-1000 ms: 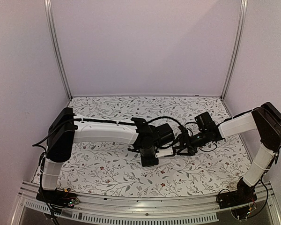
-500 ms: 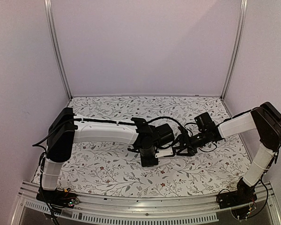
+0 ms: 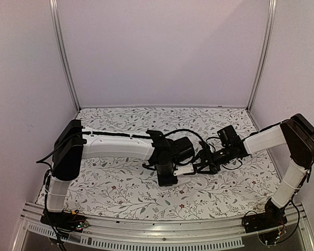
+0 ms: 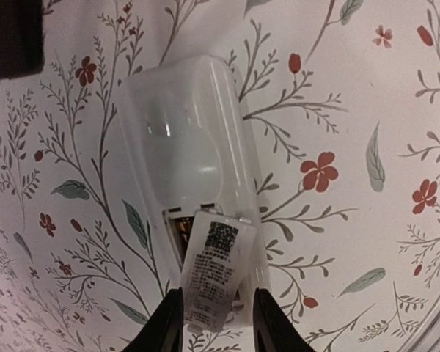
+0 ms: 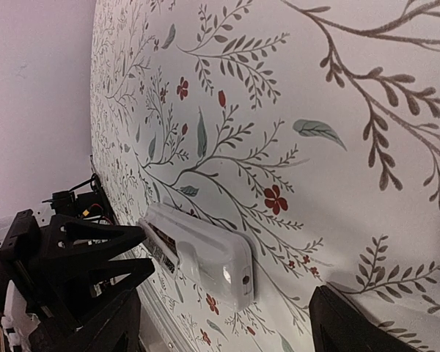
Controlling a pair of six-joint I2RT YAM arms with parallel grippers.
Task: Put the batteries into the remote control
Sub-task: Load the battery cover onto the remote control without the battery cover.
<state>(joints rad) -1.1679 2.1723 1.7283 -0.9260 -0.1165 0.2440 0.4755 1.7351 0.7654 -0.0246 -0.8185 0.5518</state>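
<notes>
The remote control (image 4: 187,147) lies back-up on the flowered cloth (image 4: 352,110) of the table, near the middle. In my left wrist view its long body runs from 12 o'clock down toward 6 o'clock, leaning a little to the left at the top. My left claw (image 4: 218,326) sits at the 6 o'clock end, with one finger on each side of that end. The fingers stand only partly apart and close against the remote's edges. I cannot tell whether they press on it or merely flank it.

Between the fingers a white labelled piece (image 4: 213,275) with fine print and a dark code square lies slightly askew over the remote's lower end. Just at its upper left edge the recess shows dark, and a reddish-gold sliver (image 4: 180,227) is visible there. I cannot tell whether that is a battery.

My right claw (image 5: 226,297) is spread wide and holds nothing. From its wrist, the remote lies on the cloth just ahead at 12 o'clock, its rounded end toward me, in line with the gap between my fingers but apart from both. At 9 o'clock the black frame of my left claw meets the remote's far end.

From above, the remote sits between the claws, the left at its 9 o'clock and the right at its 3 o'clock.
</notes>
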